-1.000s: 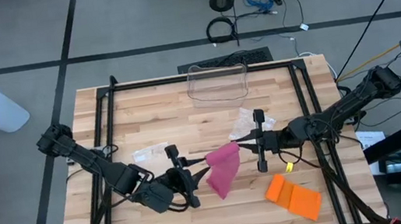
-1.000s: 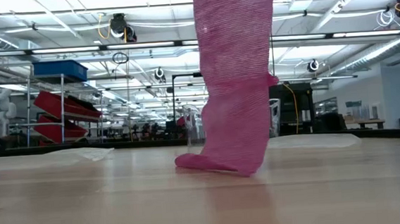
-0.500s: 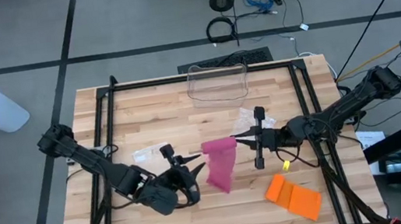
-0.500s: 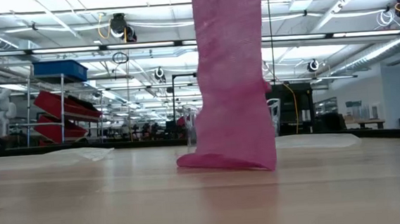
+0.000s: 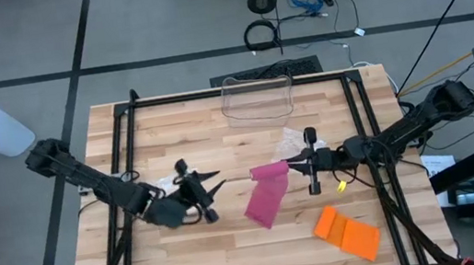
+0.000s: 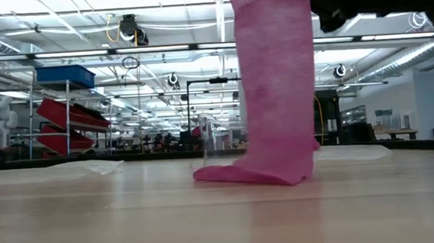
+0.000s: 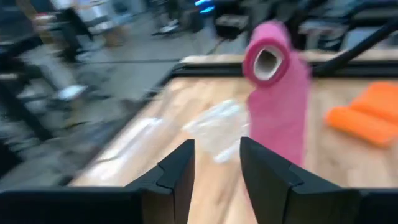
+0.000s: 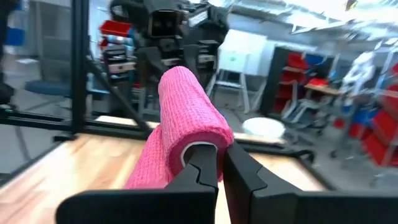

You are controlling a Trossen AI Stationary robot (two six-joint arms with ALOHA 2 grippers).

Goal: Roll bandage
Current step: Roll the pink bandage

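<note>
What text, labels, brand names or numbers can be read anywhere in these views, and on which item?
None can be read.
pink bandage: plain weave, no print.
orange bandage: no marking visible.
clear plastic container: no label visible.
clear wrappers: any print too small to tell.
Room behind the table in the low view: any signs too small and blurred to read.

pink woven cloth bandage [image 5: 264,195], matt; smooth wooden table [image 5: 217,121].
</note>
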